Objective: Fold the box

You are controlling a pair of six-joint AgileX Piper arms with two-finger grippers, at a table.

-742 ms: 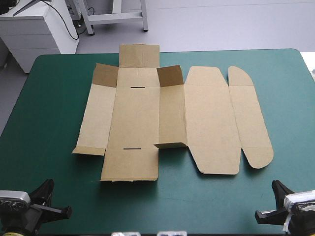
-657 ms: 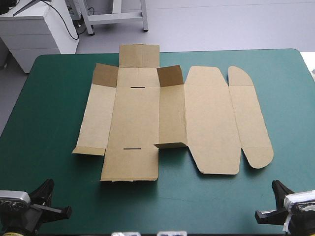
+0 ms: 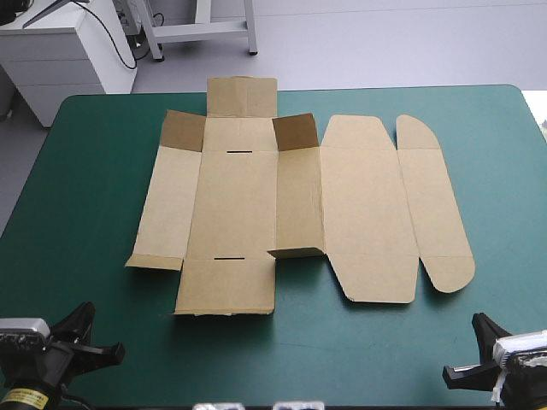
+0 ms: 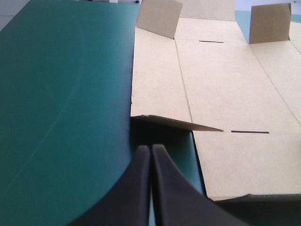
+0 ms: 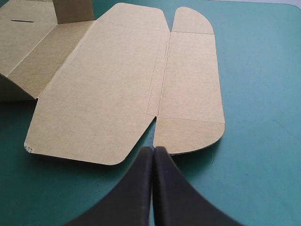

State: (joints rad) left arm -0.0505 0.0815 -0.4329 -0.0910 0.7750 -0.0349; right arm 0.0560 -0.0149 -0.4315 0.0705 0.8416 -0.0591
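High view: the brown box (image 3: 256, 213) is laid out as a cut sheet on the teal-green table (image 3: 85, 171), ahead of both hands and touched by neither. The left hand (image 3: 90, 337) is starting to move at the table's near edge, behind the sheet's left part. The right hand (image 3: 470, 354) is parked at the same edge, behind the rounded lid panels (image 3: 432, 205). Two far flaps (image 3: 184, 130) are stood up at the sheet's far end. Two small near flaps are lifted as well. The rest is seen flat.

Left wrist view: the left hand (image 4: 151, 148) is closed on nothing, its black fingers met in one pointed arch over bare cover. The box (image 4: 225, 84) is found ahead of the hand, mostly off to the side toward the other arm. Its nearest corner tab (image 4: 174, 122) is slightly lifted just ahead of the fingertips, no contact seen. Two slots (image 4: 249, 132) are visible in the base panel. Both far flaps (image 4: 160, 16) are seen upright beyond it.

Right wrist view: the right hand (image 5: 153, 149) is likewise closed and empty. The box (image 5: 108, 75) is spread ahead of it, lid panels (image 5: 190, 80) flat. The rounded near edge is seen close ahead of the fingertips, clear of them.
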